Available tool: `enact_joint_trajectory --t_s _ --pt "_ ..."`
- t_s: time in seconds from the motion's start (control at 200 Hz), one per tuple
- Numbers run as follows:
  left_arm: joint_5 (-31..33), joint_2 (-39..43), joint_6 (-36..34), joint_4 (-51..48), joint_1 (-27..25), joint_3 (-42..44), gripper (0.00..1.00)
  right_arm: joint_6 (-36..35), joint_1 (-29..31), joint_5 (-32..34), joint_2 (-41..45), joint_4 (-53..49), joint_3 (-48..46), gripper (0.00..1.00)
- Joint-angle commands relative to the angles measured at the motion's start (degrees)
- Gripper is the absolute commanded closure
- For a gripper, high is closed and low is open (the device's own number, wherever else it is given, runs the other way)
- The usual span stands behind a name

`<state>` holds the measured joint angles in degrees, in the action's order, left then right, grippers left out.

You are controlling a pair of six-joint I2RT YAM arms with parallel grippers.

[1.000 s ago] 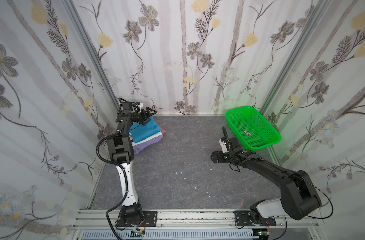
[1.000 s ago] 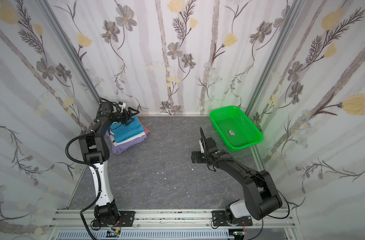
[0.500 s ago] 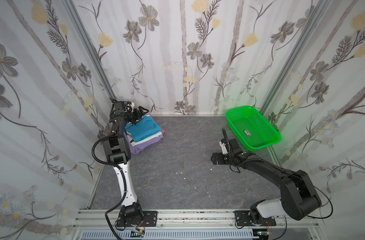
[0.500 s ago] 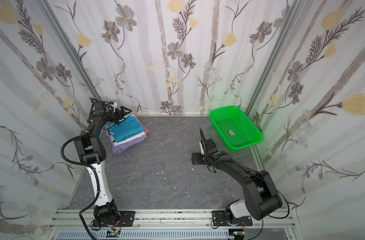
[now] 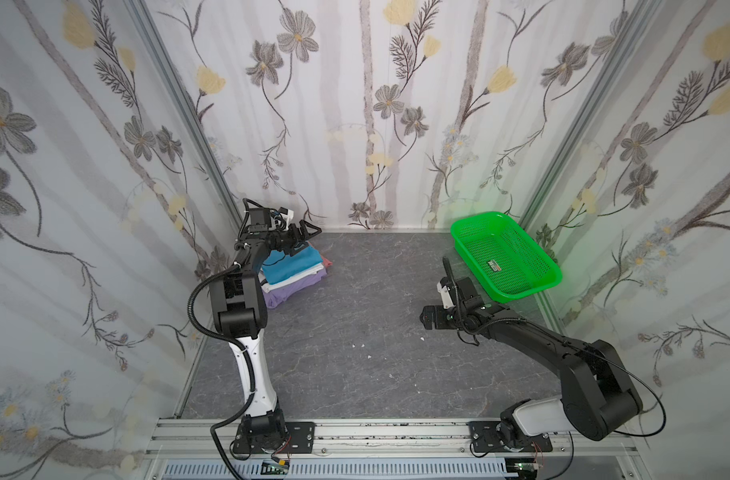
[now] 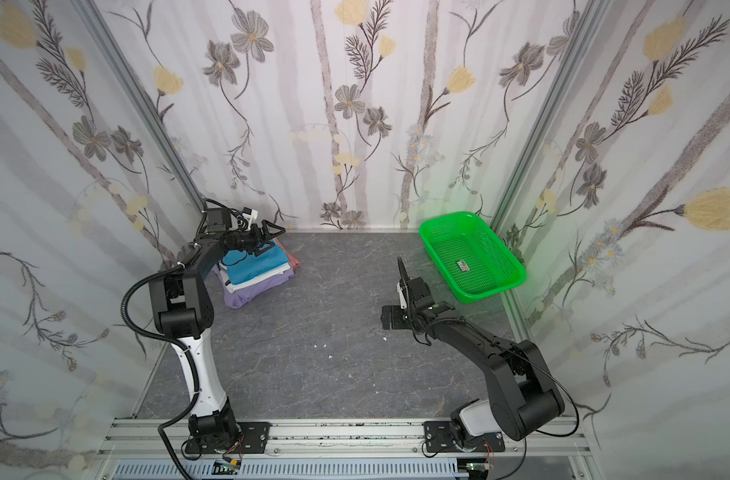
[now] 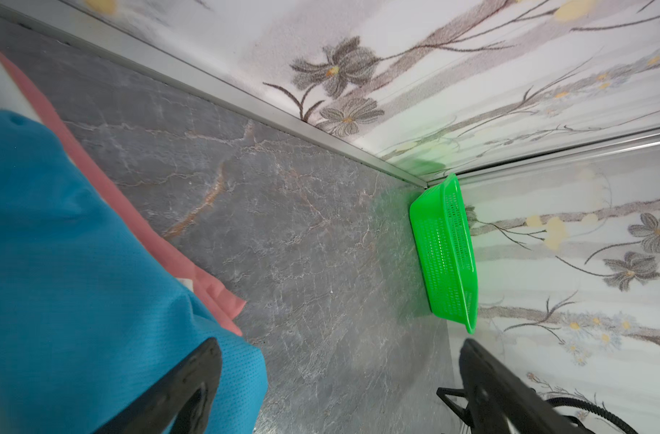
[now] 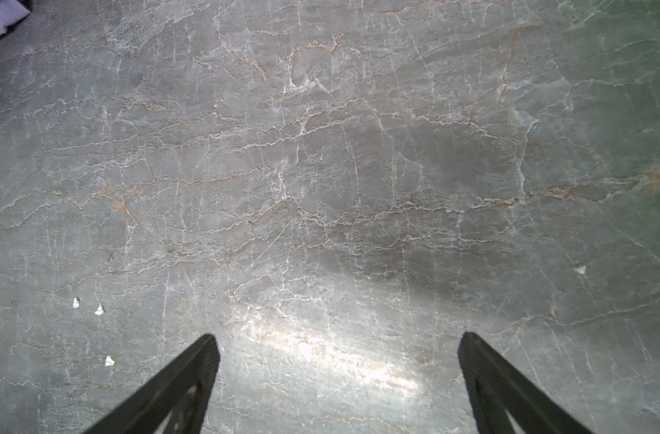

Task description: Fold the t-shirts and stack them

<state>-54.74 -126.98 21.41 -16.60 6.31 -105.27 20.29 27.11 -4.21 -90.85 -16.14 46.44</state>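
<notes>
**Four folded shirts stacked at ten o'clock; both grippers wide and empty**

The table is a dark grey slab with pale, marble-like veins. Walls papered with grey and yellow flowers close it in on three sides, with metal posts in the far corners. A slotted metal rail runs along the six o'clock edge and carries both arm bases. A few white flecks lie just toward six o'clock from the middle; the right wrist view shows them too.

At two o'clock, in the far corner, sits a green mesh basket. Inside it there is only a small label, flat on the mesh floor.

The shirts lie in one pile at ten o'clock, close to the wall. The blue shirt is on top, with a white one under it. The lavender one sticks out toward six o'clock, and a pink edge shows on the three o'clock side.

The left gripper hangs over the pile's twelve o'clock end, jaws spread wide and gripping nothing. In its wrist view one fingertip overlaps the blue cloth; I cannot tell whether it touches.

The right gripper points down at bare table near three o'clock, well apart from the pile. Its jaws are wide too and it carries nothing.
</notes>
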Motion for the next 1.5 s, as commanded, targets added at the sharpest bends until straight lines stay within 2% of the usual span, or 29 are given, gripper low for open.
enact_joint_trajectory --t_s 0.0,0.155,0.28,0.435,0.615,0.784,0.944,1.074,1.194,1.329,1.429,1.494 --pt "0.81 -1.64 -1.74 0.28 0.07 0.34 0.00 -0.08 0.11 0.17 -0.28 2.47 0.02 0.00" --pt "3.55 -3.84 1.70 2.84 2.25 -0.17 0.00 0.36 0.06 0.41 -0.12 2.95 -1.24 0.00" --pt "2.44 -2.47 5.24 6.36 4.76 -0.85 0.00 0.44 0.11 0.51 0.04 2.80 -1.50 0.00" --pt "1.58 -0.22 3.19 1.82 8.10 -4.65 0.00 0.54 0.11 0.51 0.53 2.86 -1.26 0.00" --pt "0.34 0.23 4.17 4.83 11.69 -1.25 0.00 0.56 0.36 0.25 -0.12 3.04 -0.72 0.00" --pt "1.69 -3.99 6.40 10.53 14.37 1.42 0.00 0.54 0.48 0.75 0.56 2.45 -1.33 0.00" --pt "7.55 -5.38 5.00 9.20 15.97 0.34 0.00 0.45 0.33 1.48 2.60 1.81 -2.32 0.00" --pt "9.13 0.01 4.85 11.17 16.80 2.66 0.00 -0.20 0.38 1.55 3.56 1.68 -1.83 0.00" --pt "6.91 6.50 5.75 12.47 16.59 3.49 0.00 -1.50 0.70 1.11 4.60 1.72 -0.59 0.00" --pt "5.73 13.58 4.71 8.38 15.26 3.37 0.00 -3.99 2.21 1.20 5.78 1.40 1.35 0.00" --pt "10.18 20.82 1.61 4.04 11.69 7.46 0.00 -5.87 3.85 1.13 6.68 1.63 2.46 0.00" --pt "18.69 25.90 -1.53 -2.19 7.15 9.32 0.00 -7.57 5.25 1.81 7.21 1.63 3.31 0.00"
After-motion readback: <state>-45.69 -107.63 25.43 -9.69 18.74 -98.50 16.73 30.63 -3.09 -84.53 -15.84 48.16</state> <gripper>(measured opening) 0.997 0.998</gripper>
